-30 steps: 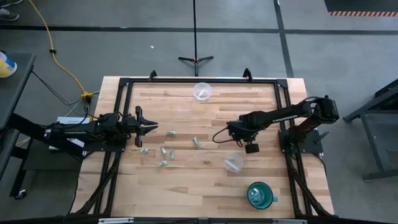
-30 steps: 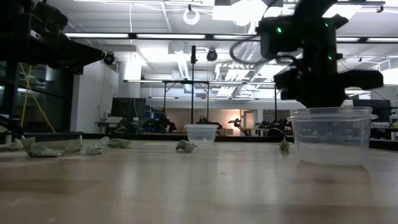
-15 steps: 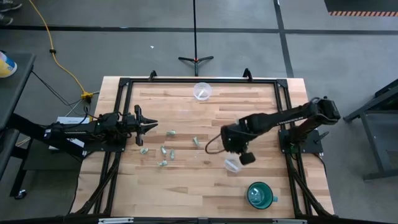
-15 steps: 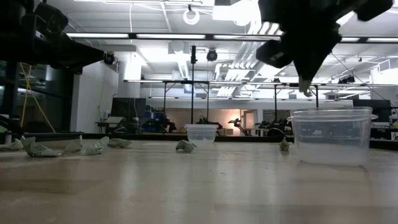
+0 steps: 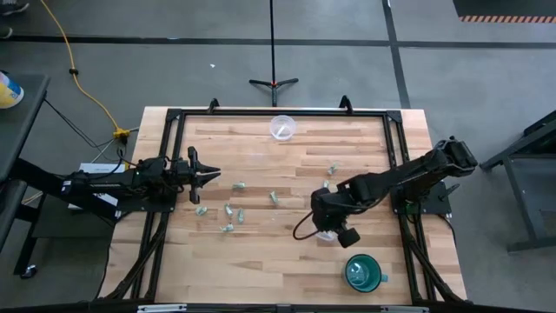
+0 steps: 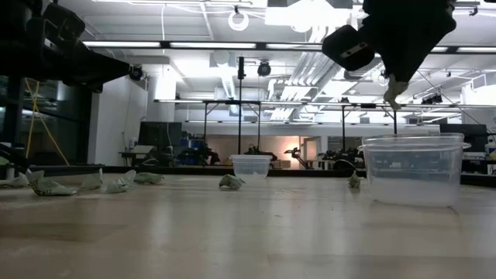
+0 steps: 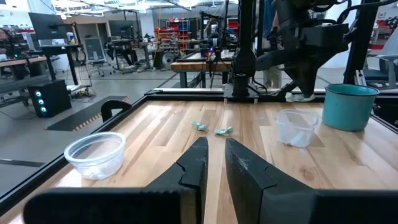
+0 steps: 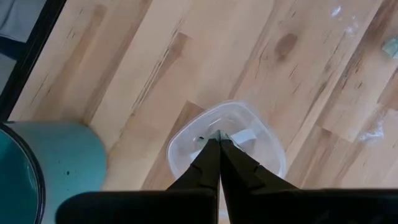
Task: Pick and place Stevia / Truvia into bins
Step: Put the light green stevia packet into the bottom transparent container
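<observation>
Small pale green-and-white Stevia packets lie flat on the wooden table: several [image 5: 229, 211] at left centre, two more [image 5: 334, 169] right of centre. One clear cup [image 5: 282, 127] stands at the far edge. The other clear cup [image 8: 227, 146] stands near the teal mug, straight under my right gripper [image 8: 219, 138]. That gripper hangs above the cup's rim [image 6: 415, 141] and is shut on a packet. My left gripper [image 7: 214, 146] waits at the table's left side, level, open by a narrow gap, touching nothing. My right gripper pinches one Stevia packet [image 6: 395, 97] between its two fingertips, coming from above and pointing down. A small pale piece of it [image 8: 219, 133] shows at the tips. The packet hangs below the fingers, lifted clear of the table, over the cup's opening.
A teal mug [image 5: 365, 272] with a handle stands near the table's near right corner, close beside the cup under my right gripper. A black frame [image 5: 174, 117] runs round the table top. Bare wood lies in the middle and along the near edge.
My right gripper has risen from the table right of centre with a packet and swung toward the near edge, ending above the clear cup by the mug. Two packets where it worked now show uncovered. The left arm has kept still.
</observation>
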